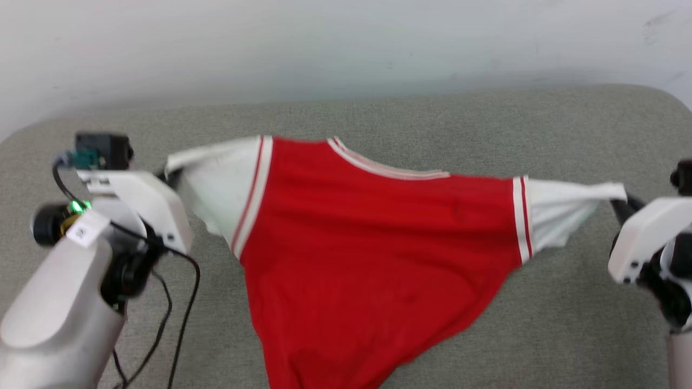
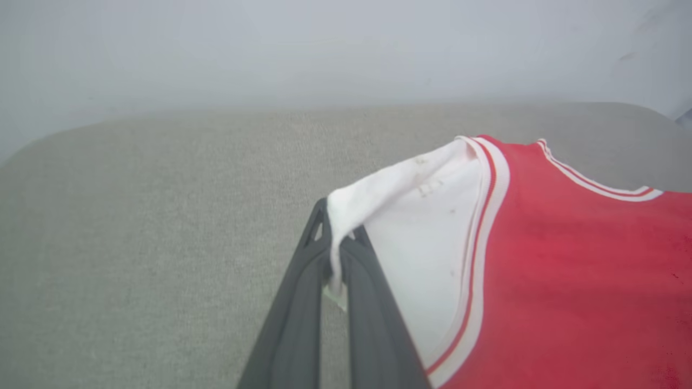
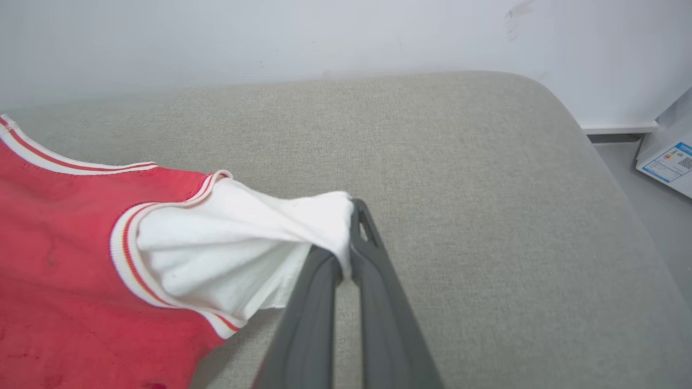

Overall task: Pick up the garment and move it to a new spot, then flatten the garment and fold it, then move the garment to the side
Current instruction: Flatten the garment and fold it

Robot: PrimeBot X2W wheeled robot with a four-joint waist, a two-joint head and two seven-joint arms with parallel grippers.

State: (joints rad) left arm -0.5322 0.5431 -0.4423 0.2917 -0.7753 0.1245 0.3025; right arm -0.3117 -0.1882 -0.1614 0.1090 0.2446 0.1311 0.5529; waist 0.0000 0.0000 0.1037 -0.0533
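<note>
Red cloth is being stretched between two closed sets of fingers: the garment (image 1: pixel 378 259) is being held up by both white sleeves above the grey fabric-covered desk (image 1: pixel 378 113), and its red body is sagging down the middle toward the near edge of the head view. Whether its lower part is touching the desk cannot be told, since it is being cut off by the frame. The left fingers (image 2: pixel 311 259) are being pressed shut on the rim of the left sleeve (image 2: pixel 421 237), whose white cloth is being squeezed between the two dark tips and is bunching over them. The right fingers (image 3: pixel 376 265) are likewise being clamped together on the end of the right sleeve (image 3: pixel 232 259), which is being drawn into taut folds running toward the grip. Red-and-white striped trim is being shown at each armhole seam and along the neckline (image 1: pixel 389 165), which is being turned toward the far side of the desk. A pale wall (image 1: pixel 346 43) is being seen behind the desk. Black cables (image 1: pixel 184 302) are hanging beside the left arm (image 1: pixel 59 302). In the right wrist view a white carton (image 3: pixel 670 156) with a blue label is resting on the floor past the desk's rounded corner.
</note>
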